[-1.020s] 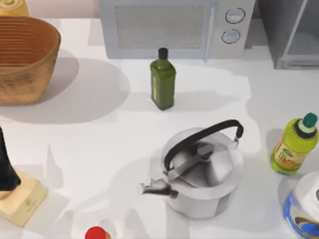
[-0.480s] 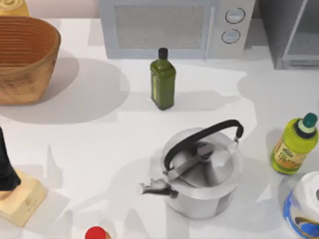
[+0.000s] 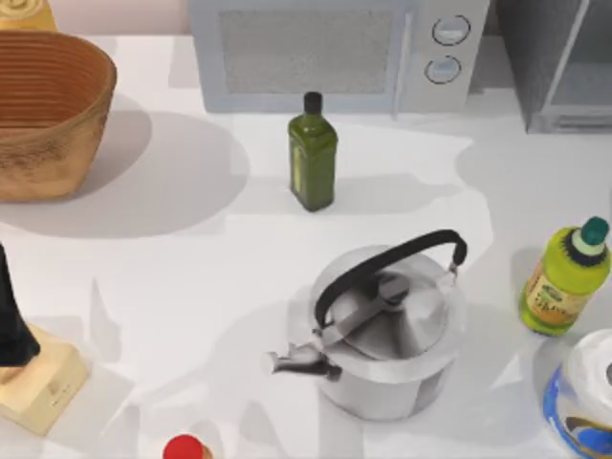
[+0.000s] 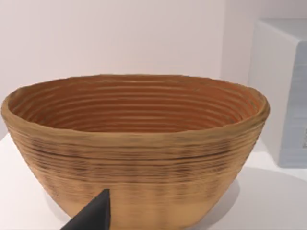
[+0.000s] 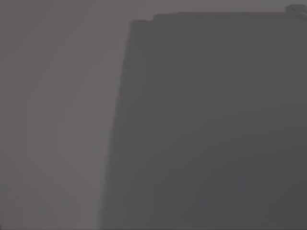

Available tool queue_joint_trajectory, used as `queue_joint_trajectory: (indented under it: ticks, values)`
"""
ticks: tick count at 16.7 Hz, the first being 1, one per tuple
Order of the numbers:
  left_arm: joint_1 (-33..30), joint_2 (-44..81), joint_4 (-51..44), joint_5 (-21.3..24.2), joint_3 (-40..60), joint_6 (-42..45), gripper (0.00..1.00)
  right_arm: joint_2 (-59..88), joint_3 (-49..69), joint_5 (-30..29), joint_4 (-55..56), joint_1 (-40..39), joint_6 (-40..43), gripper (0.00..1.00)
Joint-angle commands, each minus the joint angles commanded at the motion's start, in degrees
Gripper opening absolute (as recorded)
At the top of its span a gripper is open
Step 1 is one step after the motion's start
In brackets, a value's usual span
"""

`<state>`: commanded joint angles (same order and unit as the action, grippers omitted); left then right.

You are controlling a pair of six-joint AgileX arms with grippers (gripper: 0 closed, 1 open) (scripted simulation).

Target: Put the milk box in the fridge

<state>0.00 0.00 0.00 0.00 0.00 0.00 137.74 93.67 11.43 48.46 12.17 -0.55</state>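
Fridge [image 3: 559, 67] top right; basket [image 4: 136, 148] near left tool.

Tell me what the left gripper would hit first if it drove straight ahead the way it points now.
Most likely the woven basket: in the left wrist view its wall stands squarely ahead of the left gripper's dark fingertip. How much gap remains is unclear.

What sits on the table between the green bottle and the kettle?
Nothing. In the top view, the stretch of white table between the dark green bottle and the metal kettle is bare, crossed only by shadow.
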Motion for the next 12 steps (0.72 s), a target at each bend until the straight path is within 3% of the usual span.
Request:
queue_joint_trajectory:
  ticks: [6,12]
  values:
    - [0.0,0.0,0.0,0.0,0.0,0.0,1.0,0.0,0.0,0.0,0.0,0.0,0.0,0.98]
    - [0.0,0.0,0.0,0.0,0.0,0.0,1.0,0.0,0.0,0.0,0.0,0.0,0.0,1.0]
